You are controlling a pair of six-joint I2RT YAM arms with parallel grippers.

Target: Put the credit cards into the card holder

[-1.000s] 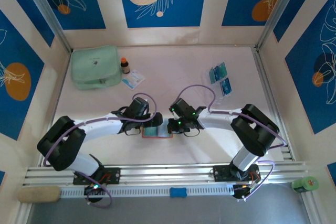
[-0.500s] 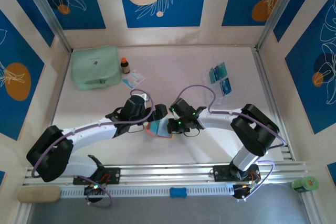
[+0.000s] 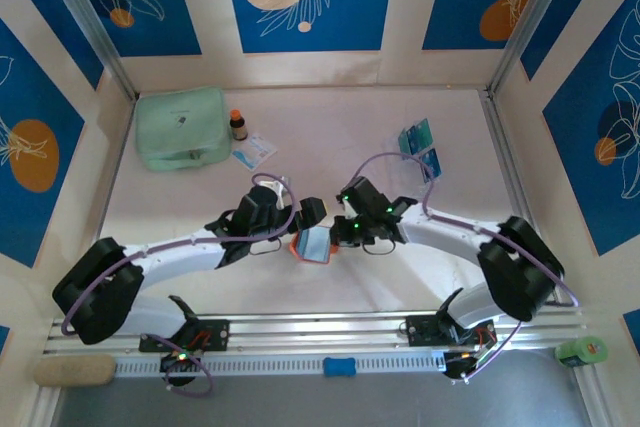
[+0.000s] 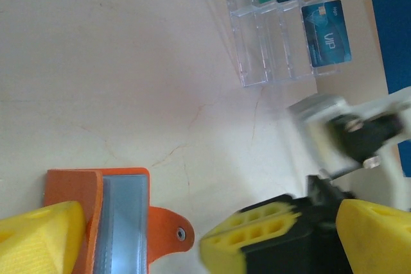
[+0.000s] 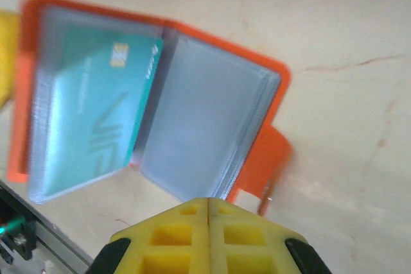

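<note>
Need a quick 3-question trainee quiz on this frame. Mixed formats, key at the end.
1. True or false: the card holder is folded shut.
2. Multiple choice: what colour is the card sitting in the card holder? A teal, B red, C black.
3. Short answer: which stands open, the left gripper or the right gripper?
Key: 1 false, it lies open; 2 A; 3 the left gripper, since the right one's fingers are pressed together.
</note>
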